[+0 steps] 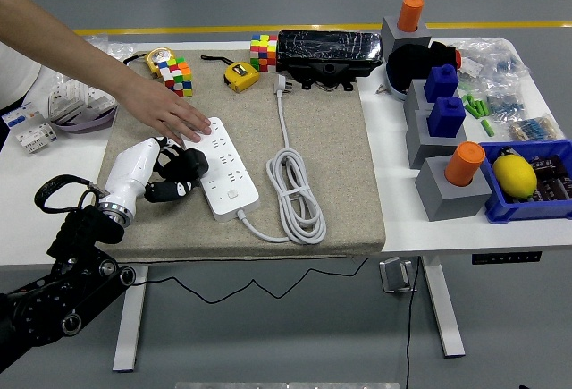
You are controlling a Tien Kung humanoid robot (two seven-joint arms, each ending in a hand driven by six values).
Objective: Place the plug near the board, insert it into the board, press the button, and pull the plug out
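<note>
A white power strip [223, 166] lies on the beige mat [331, 174], its white cable [295, 194] coiled to its right. The cable's plug [280, 84] rests at the mat's far edge, not inserted. My left hand [179, 169] sits against the strip's left side, black fingers curled around a black plug. A person's hand [177, 117] reaches in from the upper left and rests on the strip's far end. My right arm is out of view.
Two colour cubes [177, 75], a yellow tape measure [240, 76] and a black case [329, 52] line the mat's far edge. Grey blocks with orange and blue tops [444, 139] and a blue bin [531, 183] stand right. Boxes [67, 103] lie left.
</note>
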